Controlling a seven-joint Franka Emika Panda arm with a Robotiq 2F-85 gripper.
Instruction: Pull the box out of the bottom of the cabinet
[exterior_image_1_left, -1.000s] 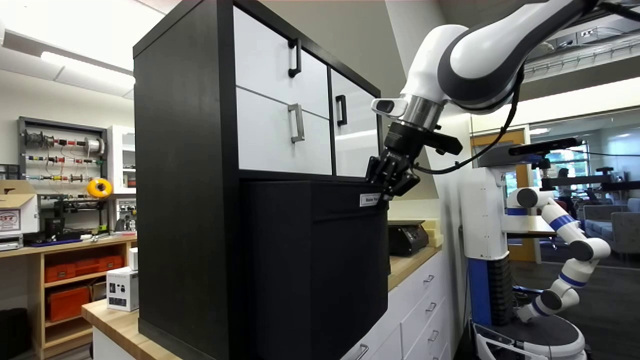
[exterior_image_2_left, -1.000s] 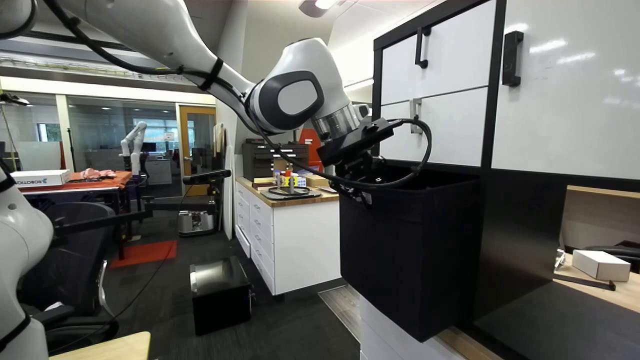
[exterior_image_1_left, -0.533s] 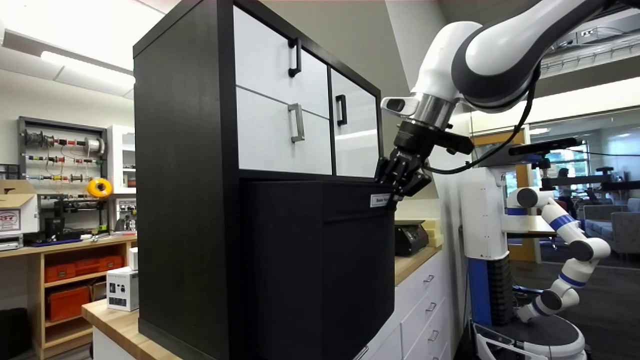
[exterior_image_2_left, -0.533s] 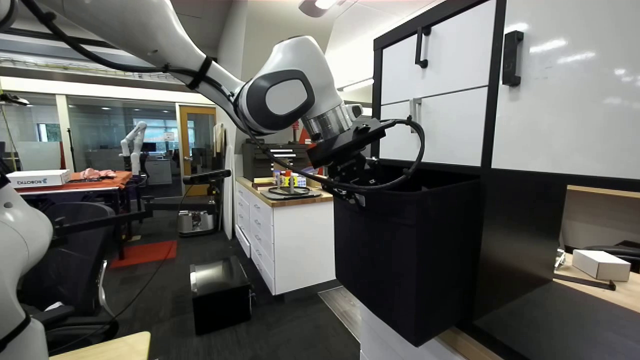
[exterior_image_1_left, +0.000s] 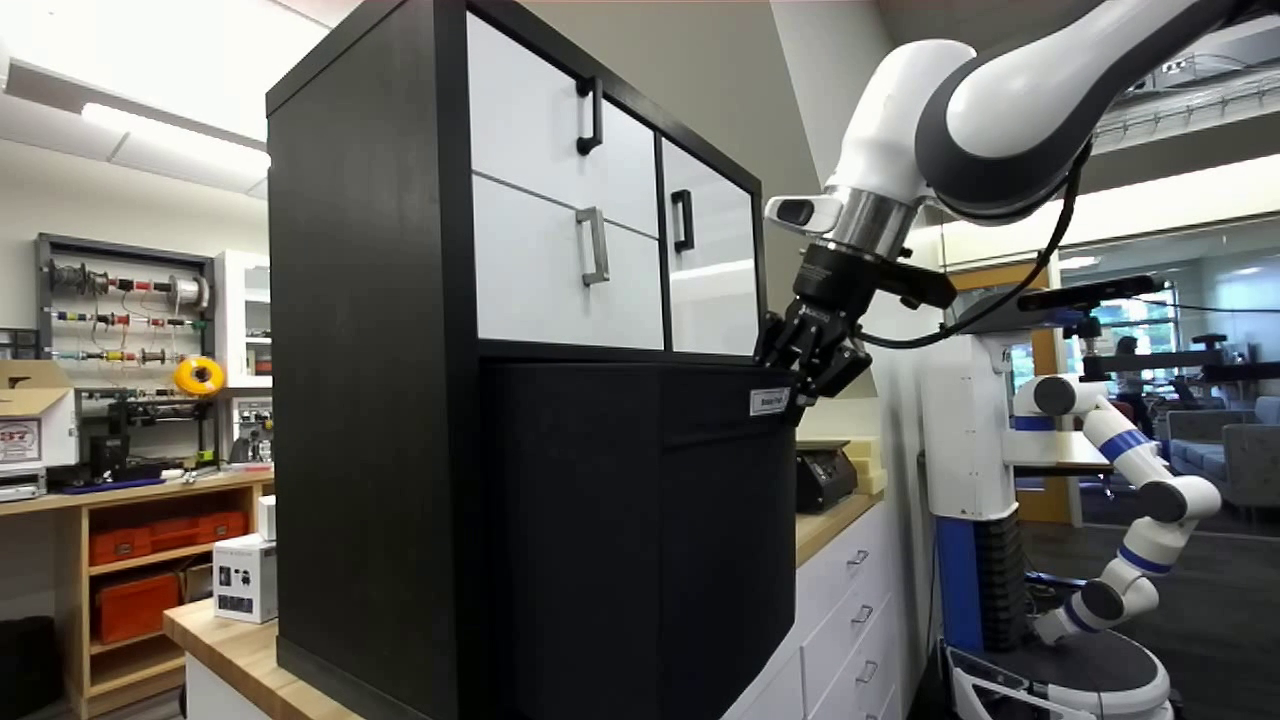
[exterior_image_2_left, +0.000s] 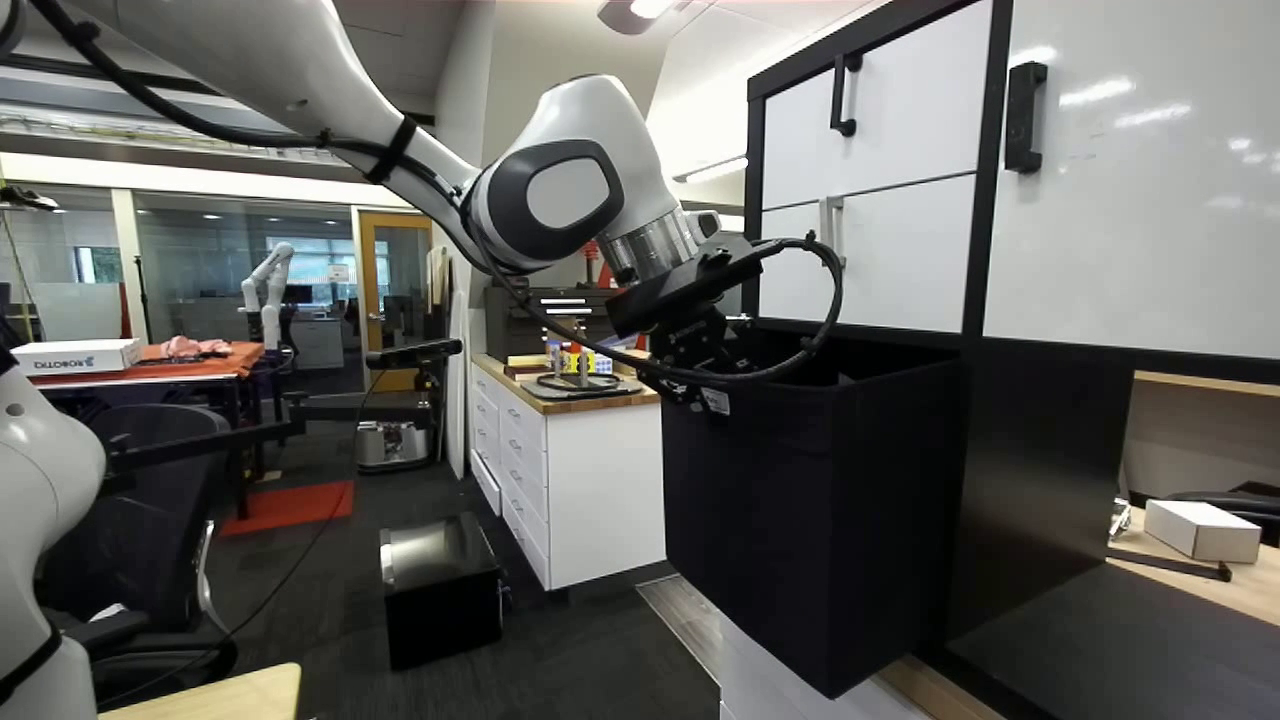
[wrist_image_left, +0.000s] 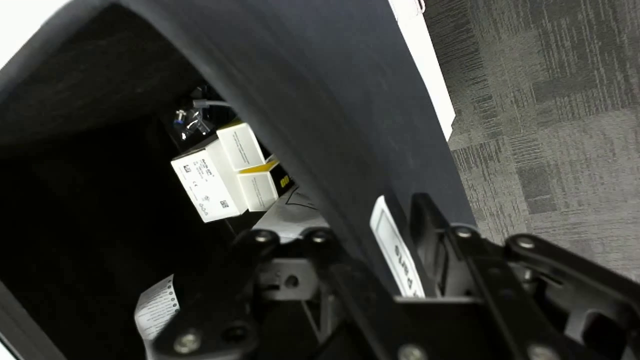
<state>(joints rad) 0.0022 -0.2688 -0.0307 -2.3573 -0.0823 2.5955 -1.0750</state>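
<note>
The box (exterior_image_1_left: 600, 540) is a large matte-black bin with soft-looking walls. It juts well out of the lower part of the black cabinet (exterior_image_1_left: 355, 380); its rear end is hidden inside. Both also show in an exterior view, as box (exterior_image_2_left: 750, 520) and cabinet (exterior_image_2_left: 1030, 500). My gripper (exterior_image_1_left: 790, 385) straddles the box's front wall at the top edge by the white label (exterior_image_1_left: 769, 401). In the wrist view the gripper (wrist_image_left: 382, 235) has one finger inside the box and one outside, opening around the wall (wrist_image_left: 400, 115). The inner fingertip is hidden.
White drawer fronts with handles (exterior_image_1_left: 596, 245) sit just above the box. Small white cartons (wrist_image_left: 210, 185) lie inside it. The cabinet stands on a wooden counter (exterior_image_1_left: 240, 660). A black machine (exterior_image_1_left: 825, 475) stands beyond the box. A black case (exterior_image_2_left: 440, 590) is on the floor.
My gripper and the box's front wall have moved together away from the cabinet. More of the box's side shows. The motion over the last half second is small.
</note>
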